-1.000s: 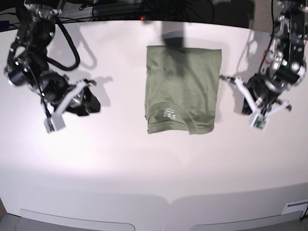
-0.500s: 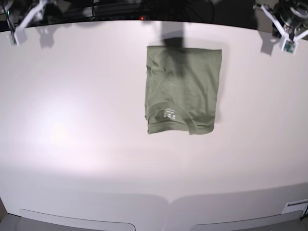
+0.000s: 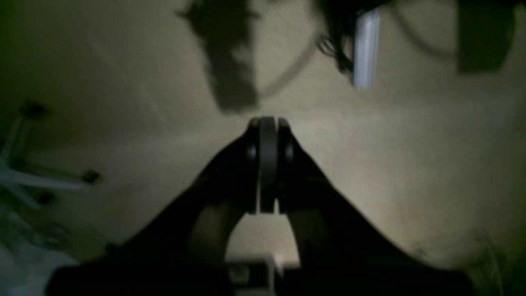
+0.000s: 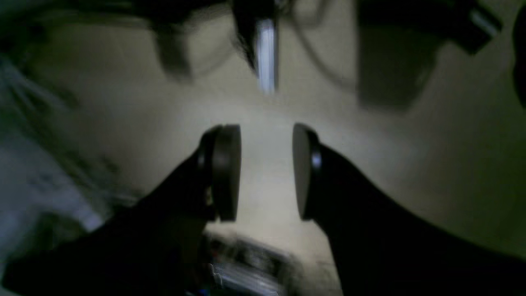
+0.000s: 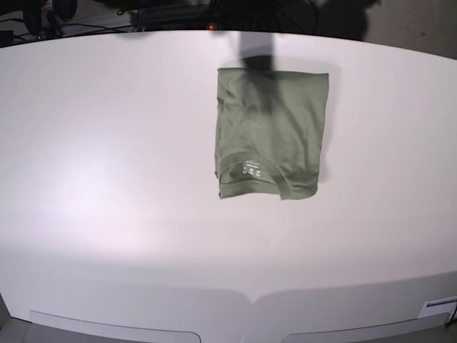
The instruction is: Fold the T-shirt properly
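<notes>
The olive-green T-shirt (image 5: 271, 132) lies folded into a neat rectangle on the white table (image 5: 107, 179), collar and small white label toward the near edge. Neither arm shows in the base view. In the left wrist view my left gripper (image 3: 267, 123) is shut, its pads pressed together with nothing between them, over a blurred pale surface. In the right wrist view my right gripper (image 4: 266, 164) stands open, a clear gap between its two round pads and nothing held. The T-shirt does not show in either wrist view.
Dark cables and equipment (image 5: 178, 11) run along the table's far edge. A pale upright bar (image 3: 365, 49) and dark shapes show blurred ahead of the left wrist camera. The table's near edge has a curved rim (image 5: 250, 296).
Both arms have pulled back from beside the T-shirt toward the far corners and have left the base view. The T-shirt has not moved.
</notes>
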Robot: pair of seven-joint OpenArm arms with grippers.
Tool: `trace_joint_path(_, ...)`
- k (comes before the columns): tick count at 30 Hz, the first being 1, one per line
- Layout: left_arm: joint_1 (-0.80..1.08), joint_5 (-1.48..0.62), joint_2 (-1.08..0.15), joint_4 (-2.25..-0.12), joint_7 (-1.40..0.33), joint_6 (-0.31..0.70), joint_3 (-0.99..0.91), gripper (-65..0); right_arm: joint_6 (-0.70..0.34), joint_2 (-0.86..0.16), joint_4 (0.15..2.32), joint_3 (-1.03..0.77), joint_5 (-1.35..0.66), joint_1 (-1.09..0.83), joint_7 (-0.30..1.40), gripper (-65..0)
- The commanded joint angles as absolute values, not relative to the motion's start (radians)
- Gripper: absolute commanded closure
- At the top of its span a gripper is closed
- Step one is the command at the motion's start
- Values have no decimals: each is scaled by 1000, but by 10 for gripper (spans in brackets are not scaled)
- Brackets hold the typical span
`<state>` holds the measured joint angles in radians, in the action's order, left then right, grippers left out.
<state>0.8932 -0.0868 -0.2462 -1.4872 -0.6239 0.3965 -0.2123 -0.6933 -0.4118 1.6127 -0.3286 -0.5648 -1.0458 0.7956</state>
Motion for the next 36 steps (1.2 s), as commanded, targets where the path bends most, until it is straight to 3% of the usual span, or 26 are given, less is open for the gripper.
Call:
trace_joint_path(1, 855, -82, -244, -1377, -566, 405, -195, 0, -698, -458, 1542, -277, -535, -1024, 747, -204)
trace_joint_path(4, 652, -1, -233, -967, -391, 429, -129, 0, -698, -541, 1259, -90, -451, -862, 637, -204)
trace_joint_path(7, 468, 46, -228, -640, -292, 427, -73, 0, -698, -554, 988, 47, -374, -679, 502, -204)
trace_joint_path(10, 348, 46, -228, -448, -205, 427, -33, 0, -698, -534, 749, 155, -297, -517, 374, -204)
trace_joint_path(12, 302, 46, -226, -377, -162, 427, -23, 0, -607, -505, 609, 209, -227, -425, 299, -204)
trace_joint_path(14, 272, 109, -216, -336, -187, 427, -23, 0, -458, -467, 482, 246, -175, -341, 255, -204)
trace_joint_path(16, 257, 173, -204, -307, -191, 412, -23, 0, -391, -438, 383, 269, -134, -269, 235, -204)
trace_joint_path(20, 269, 122, -187, -300, -129, 351, -23, 0, -389, -402, 323, 278, -134, -190, 276, -204)
trace_joint_path(36, 274, 123, -180, -300, -66, 340, -23, 0, -389, -374, 323, 278, -215, -146, 294, -204)
